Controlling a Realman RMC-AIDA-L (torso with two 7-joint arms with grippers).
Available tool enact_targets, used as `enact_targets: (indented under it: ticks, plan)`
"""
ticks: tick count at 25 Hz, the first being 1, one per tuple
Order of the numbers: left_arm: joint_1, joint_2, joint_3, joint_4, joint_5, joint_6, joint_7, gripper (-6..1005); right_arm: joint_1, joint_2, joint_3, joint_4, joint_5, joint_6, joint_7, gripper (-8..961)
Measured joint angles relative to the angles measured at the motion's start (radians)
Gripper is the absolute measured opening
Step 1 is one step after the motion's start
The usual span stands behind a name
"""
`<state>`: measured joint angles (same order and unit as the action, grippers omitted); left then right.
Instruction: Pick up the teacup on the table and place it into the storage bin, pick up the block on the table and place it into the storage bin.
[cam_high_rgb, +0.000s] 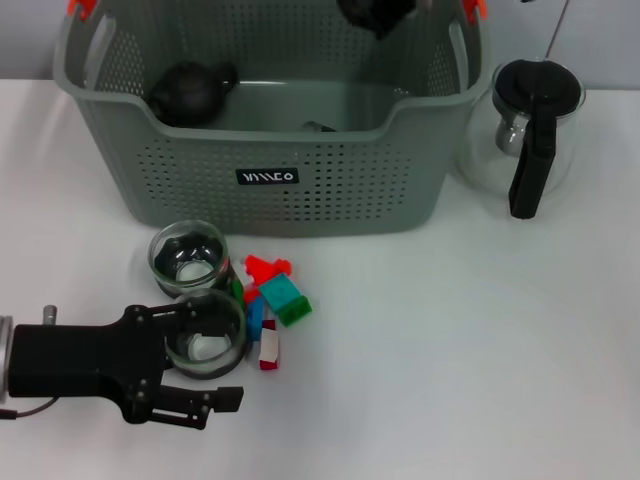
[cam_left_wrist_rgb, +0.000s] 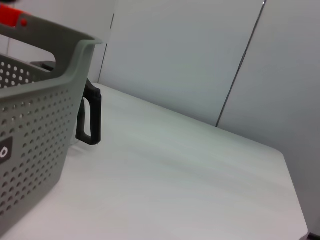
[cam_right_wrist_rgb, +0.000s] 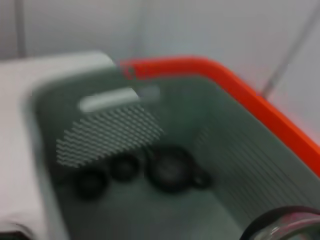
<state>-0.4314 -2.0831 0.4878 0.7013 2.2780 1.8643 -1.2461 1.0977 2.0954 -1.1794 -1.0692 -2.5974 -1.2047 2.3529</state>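
Two glass teacups stand in front of the storage bin (cam_high_rgb: 300, 190). One teacup (cam_high_rgb: 188, 255) is free. One finger of my left gripper (cam_high_rgb: 228, 352), which is open, reaches over the nearer teacup. A cluster of blocks (cam_high_rgb: 278, 297) in red, teal, green, blue and white lies just right of the cups. My right gripper (cam_high_rgb: 375, 14) hangs over the bin's back rim. A glass rim (cam_right_wrist_rgb: 282, 225) shows close to the right wrist camera. The bin's corner (cam_left_wrist_rgb: 35, 130) shows at the left of the left wrist view.
A black teapot (cam_high_rgb: 190, 92) lies inside the bin at its left, and dark round items (cam_right_wrist_rgb: 170, 167) show on its floor. A glass pitcher (cam_high_rgb: 528, 130) with a black handle (cam_left_wrist_rgb: 90, 117) stands right of the bin. White table (cam_high_rgb: 470, 350) spreads to the right.
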Motion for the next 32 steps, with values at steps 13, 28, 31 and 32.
enact_targets:
  ticks: [13, 28, 31, 32]
  plan:
    - [0.000, 0.000, 0.000, -0.005, 0.000, -0.009, 0.001, 929, 0.105, 0.002, -0.001, 0.244, -0.177, 0.074, 0.085, 59]
    - [-0.001, 0.000, 0.000, -0.005, 0.002, -0.010, 0.002, 929, 0.097, 0.001, -0.012, 0.263, -0.179, 0.083, 0.080, 61]
    - [-0.001, 0.000, 0.000, -0.005, 0.002, -0.011, 0.002, 929, 0.097, 0.002, -0.021, 0.263, -0.179, 0.083, 0.079, 62]
    - [0.000, 0.000, 0.000, -0.005, 0.002, -0.011, 0.002, 929, 0.097, 0.002, -0.027, 0.263, -0.179, 0.084, 0.079, 62]
